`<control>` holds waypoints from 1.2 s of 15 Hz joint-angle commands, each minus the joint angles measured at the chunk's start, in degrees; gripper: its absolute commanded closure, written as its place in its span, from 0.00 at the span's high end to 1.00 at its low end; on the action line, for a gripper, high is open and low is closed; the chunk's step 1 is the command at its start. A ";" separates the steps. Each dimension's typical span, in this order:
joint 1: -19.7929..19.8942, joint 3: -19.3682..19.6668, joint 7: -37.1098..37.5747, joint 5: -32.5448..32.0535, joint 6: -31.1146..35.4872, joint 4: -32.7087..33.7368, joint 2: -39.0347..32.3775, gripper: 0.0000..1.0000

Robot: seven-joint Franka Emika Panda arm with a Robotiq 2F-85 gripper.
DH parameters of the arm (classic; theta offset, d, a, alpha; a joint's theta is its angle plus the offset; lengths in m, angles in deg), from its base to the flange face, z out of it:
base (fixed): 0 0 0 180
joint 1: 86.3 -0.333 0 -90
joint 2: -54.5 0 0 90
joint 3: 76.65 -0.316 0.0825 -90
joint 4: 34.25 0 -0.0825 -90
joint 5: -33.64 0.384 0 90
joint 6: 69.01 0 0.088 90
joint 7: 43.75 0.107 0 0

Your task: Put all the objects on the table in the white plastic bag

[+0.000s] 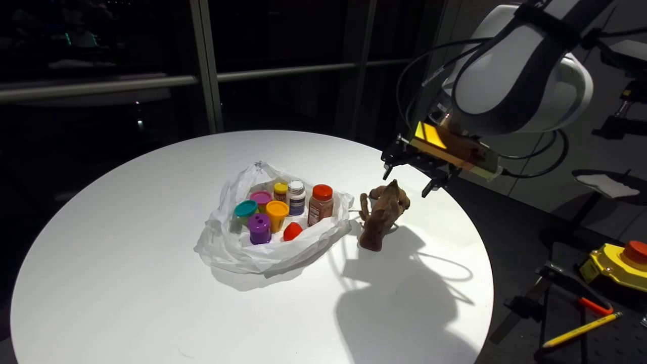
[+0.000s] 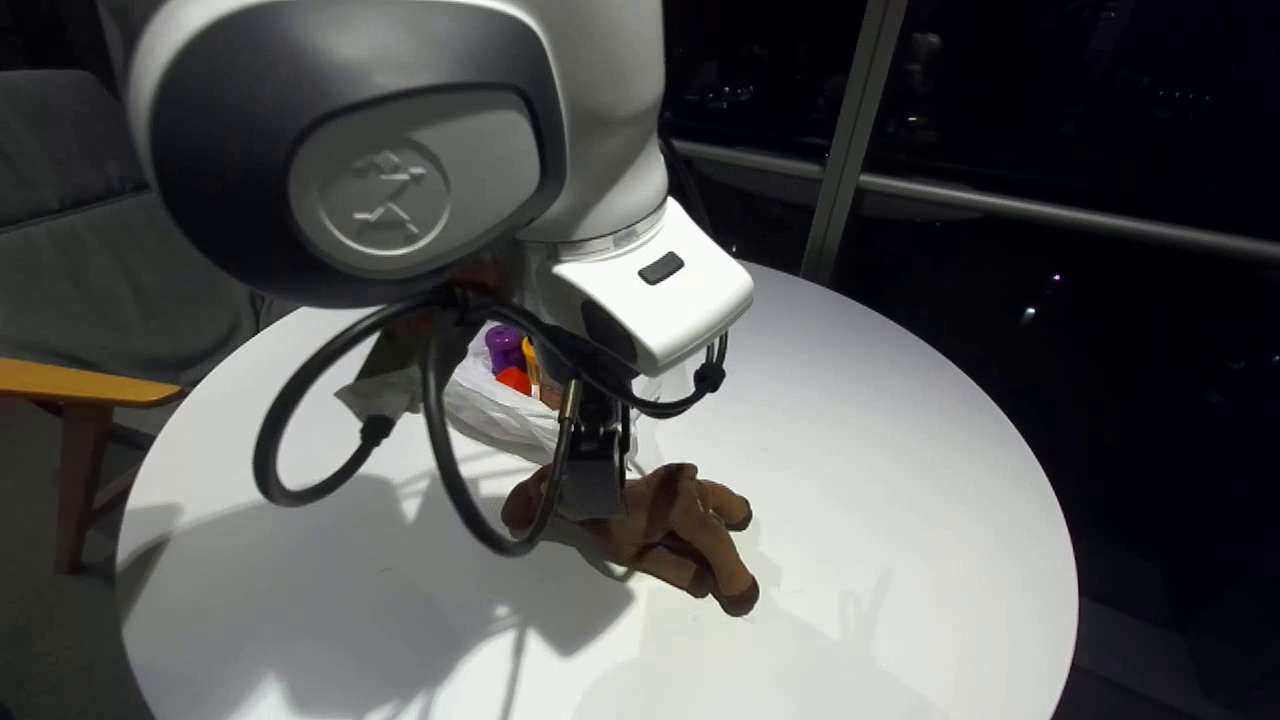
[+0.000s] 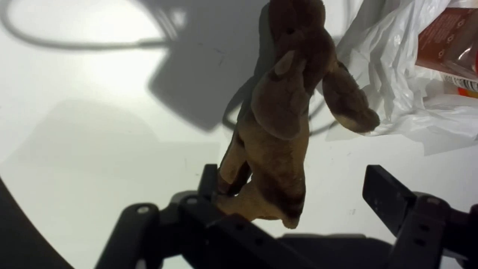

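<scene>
A brown plush toy (image 1: 381, 215) lies on the white round table (image 1: 126, 283), just outside the white plastic bag (image 1: 217, 247). Inside the spread-out bag stand a teal cup (image 1: 245, 208), pink cup (image 1: 261, 197), orange cup (image 1: 277, 215), purple cup (image 1: 260, 230), yellow-lidded pot (image 1: 280, 189), white bottle (image 1: 296, 197), red-capped jar (image 1: 321, 205) and small red piece (image 1: 292, 231). My gripper (image 1: 407, 183) hovers open above the toy's far end. In the wrist view, the plush toy (image 3: 276, 149) appears between the fingers, ungripped; the left finger hides some of it.
Crinkled bag plastic (image 3: 396, 67) lies close to the toy's side. Cables (image 2: 440, 400) loop down from the arm over the table. A chair (image 2: 90, 380) stands past the rim, and a yellow emergency-stop box (image 1: 616, 263) sits beside the table.
</scene>
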 commanded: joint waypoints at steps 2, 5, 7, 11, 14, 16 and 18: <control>-0.83 -0.68 -0.12 3.06 4.85 6.29 -9.00 1.00; -2.17 0.56 -0.63 3.16 6.96 9.76 -13.92 1.00; -3.11 1.68 -0.73 3.29 7.32 11.93 -16.48 1.00; -8.02 7.02 -0.13 3.81 7.33 14.87 -20.45 0.68; -14.23 13.46 0.49 4.46 8.02 13.63 -20.64 0.43; -18.14 17.73 -0.07 4.43 7.75 12.00 -19.02 0.28; -23.71 23.00 -0.87 3.85 7.42 9.86 -16.29 0.13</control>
